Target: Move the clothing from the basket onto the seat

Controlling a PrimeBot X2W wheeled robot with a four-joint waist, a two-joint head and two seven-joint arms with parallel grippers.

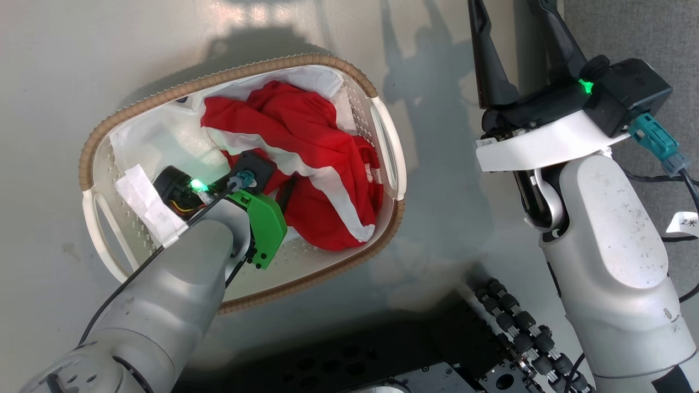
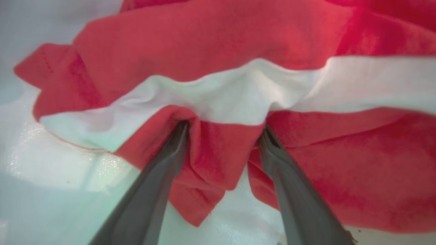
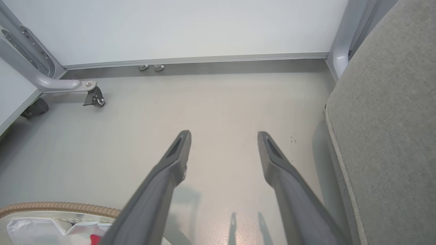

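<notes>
Down in the basket point(image 1: 262, 67) lies the clothing point(image 1: 306, 142), a crumpled heap of bright red cloth with broad white stripes. It rests on the white liner point(image 1: 147, 136) and fills the half of the basket nearer the seat point(image 1: 628, 27). The basket stands on the pale grey floor point(image 1: 82, 54), well apart from the seat, whose grey woven fabric shows at the upper right corner of the head view.

The left arm reaches into the basket from its near rim. In the left wrist view the left end effector point(image 2: 224, 126) has its two dark fingers spread apart, their tips pushed into the clothing just below a white stripe. A fold of red cloth bulges up between the fingers, but they are not pinching it. White liner shows beneath the cloth at the lower left of that view.

The right end effector point(image 3: 223, 133) hangs over bare floor between the basket and the seat, its fingers wide apart and holding nothing. In the right wrist view the seat's rounded edge and seam run down the right side, the basket's brown woven rim curves across the lower left corner, and a small caster wheel point(image 3: 97, 98) on a grey frame stands by the far wall.
</notes>
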